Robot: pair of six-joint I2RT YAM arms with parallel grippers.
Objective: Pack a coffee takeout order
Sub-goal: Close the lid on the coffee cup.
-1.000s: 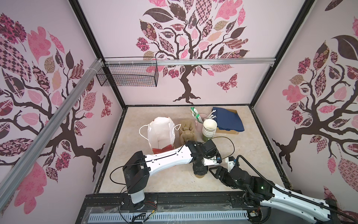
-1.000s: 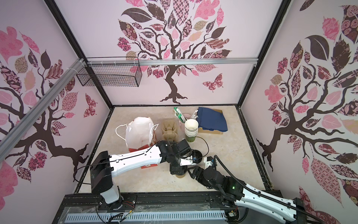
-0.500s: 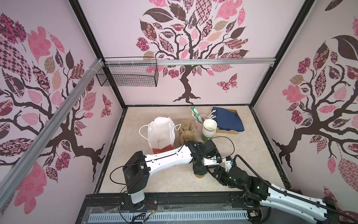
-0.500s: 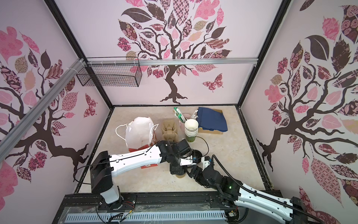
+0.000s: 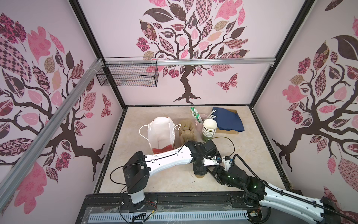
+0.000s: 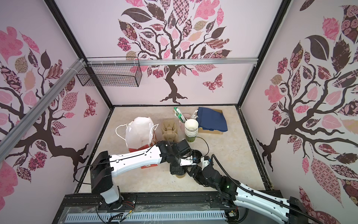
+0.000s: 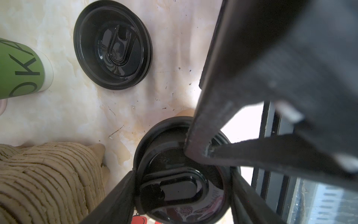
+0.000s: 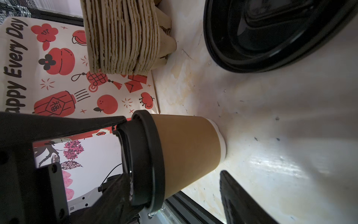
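We see the paper cup (image 8: 189, 147) standing upright on the bench (image 5: 155, 180). It is off the front corner of the white printed bag (image 5: 160, 130), on the right arm's side of the bag and nearer the front rail than the bag is. The cup's wall is plain kraft brown with a narrow white rim at the foot, and it widens toward the mouth. A glossy black lid (image 8: 143, 155) caps the mouth, and from above we see its raised ring and an oblong sip tab set in the top.

The left hand (image 7: 183, 174) comes at the cup from above. Its fingers (image 7: 120, 195) press on opposite sides of the lid's rim, so it pinches the lid. The right hand (image 5: 212, 171) is on the side of the cup away from the bag, with its jaws spread and nothing pinched. One finger (image 8: 240, 195) lies low beside the cup's foot, clear of it. In the left wrist view another dark finger reaches over the lid's edge, and we cannot tell whether it touches.

A second lid (image 7: 113, 44) lies on the bench apart from the cup. The pulp carriers (image 5: 186, 130), tan and ribbed, stand stacked just beside the bag. The navy napkin (image 5: 228, 118) lies well apart from the bag, beyond the carriers.
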